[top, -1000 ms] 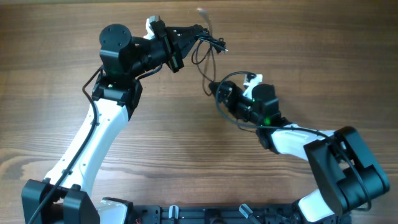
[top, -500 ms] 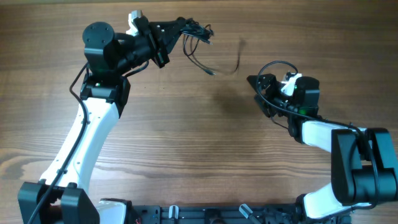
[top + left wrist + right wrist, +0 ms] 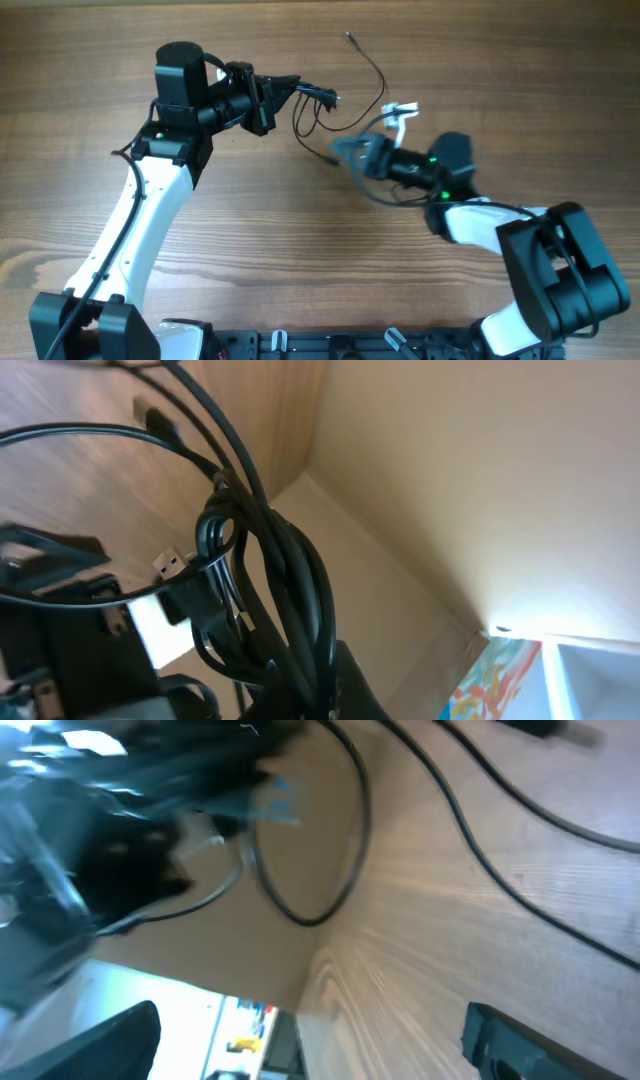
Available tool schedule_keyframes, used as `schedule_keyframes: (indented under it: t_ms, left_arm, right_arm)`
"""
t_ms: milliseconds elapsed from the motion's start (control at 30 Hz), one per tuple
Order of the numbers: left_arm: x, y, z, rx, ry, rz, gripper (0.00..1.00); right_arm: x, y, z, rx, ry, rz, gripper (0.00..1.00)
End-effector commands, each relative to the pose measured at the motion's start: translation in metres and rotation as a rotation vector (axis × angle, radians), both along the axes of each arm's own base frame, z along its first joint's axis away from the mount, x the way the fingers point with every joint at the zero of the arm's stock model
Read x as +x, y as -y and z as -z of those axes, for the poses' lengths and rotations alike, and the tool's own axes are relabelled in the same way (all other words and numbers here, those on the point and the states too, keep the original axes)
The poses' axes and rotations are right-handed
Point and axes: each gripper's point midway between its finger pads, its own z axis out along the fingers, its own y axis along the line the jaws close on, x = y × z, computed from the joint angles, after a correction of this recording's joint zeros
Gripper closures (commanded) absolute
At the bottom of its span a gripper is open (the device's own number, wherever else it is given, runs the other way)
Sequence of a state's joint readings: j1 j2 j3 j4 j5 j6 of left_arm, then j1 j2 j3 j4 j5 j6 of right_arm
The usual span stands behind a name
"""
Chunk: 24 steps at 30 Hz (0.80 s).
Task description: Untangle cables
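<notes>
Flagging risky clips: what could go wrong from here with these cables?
The cable bundle in the left fingers hangs in loose loops, so pulling the arms apart may cinch a knot. The right fingers are motion-blurred. At that speed, the loose cable end above them could whip or snag.

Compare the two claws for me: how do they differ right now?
The left claw looks sharp; the right claw is blurred. The left claw grips a bunch of black cables; the right claw is wide open and holds nothing. Both are at the black cables.
</notes>
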<state>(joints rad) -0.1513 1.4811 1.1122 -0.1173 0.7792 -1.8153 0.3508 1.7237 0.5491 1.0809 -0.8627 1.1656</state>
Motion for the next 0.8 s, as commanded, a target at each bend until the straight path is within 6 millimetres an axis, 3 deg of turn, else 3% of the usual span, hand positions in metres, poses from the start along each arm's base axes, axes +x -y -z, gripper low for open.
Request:
schedule_keyframes:
  t_ms: [0, 133, 233, 267, 300, 333, 433, 533, 600, 700, 733, 767]
  left_arm:
    - [-0.005, 0.007, -0.003, 0.009, -0.008, 0.010, 0.96]
    - [-0.019, 0.023, 0.006, 0.019, -0.059, 0.055, 0.96]
    - [-0.027, 0.037, 0.006, 0.021, -0.061, 0.091, 0.96]
    - [-0.030, 0.042, 0.006, 0.021, -0.061, 0.105, 0.96]
    - [-0.033, 0.047, 0.006, 0.023, -0.060, 0.118, 0.96]
    - [-0.033, 0.048, 0.007, 0.031, -0.058, 0.112, 0.96]
    - [-0.018, 0.037, 0.007, 0.061, -0.029, 0.034, 0.96]
    - [0.002, 0.022, -0.014, 0.033, 0.083, -0.014, 0.96]
    - [0.011, 0.013, -0.024, 0.022, 0.131, -0.040, 0.96]
    - [0.016, 0.001, -0.024, 0.024, 0.134, -0.070, 0.96]
    - [0.018, -0.002, -0.024, 0.026, 0.136, -0.075, 0.96]
    - [0.018, -0.004, -0.024, 0.027, 0.137, -0.079, 0.96]
  right_arm:
    - [0.016, -0.012, 0.005, -0.047, 0.046, 0.165, 0.10]
    - [0.024, -0.019, 0.001, -0.050, 0.075, 0.281, 0.20]
    - [0.033, -0.012, 0.003, -0.063, 0.071, 0.359, 0.40]
    - [0.036, -0.009, 0.004, -0.067, 0.068, 0.382, 0.51]
    - [0.037, -0.008, 0.004, -0.067, 0.066, 0.391, 0.79]
    - [0.036, -0.009, 0.005, -0.065, 0.055, 0.382, 0.95]
    - [0.012, -0.025, 0.022, -0.099, -0.009, 0.219, 0.95]
    - [-0.020, -0.027, 0.074, -0.261, -0.136, 0.068, 0.96]
    - [-0.030, -0.021, 0.097, -0.342, -0.191, 0.047, 0.96]
    - [-0.034, -0.017, 0.106, -0.381, -0.204, 0.043, 0.94]
    - [-0.032, -0.016, 0.106, -0.384, -0.203, 0.050, 0.91]
    - [-0.032, -0.015, 0.106, -0.385, -0.202, 0.053, 0.79]
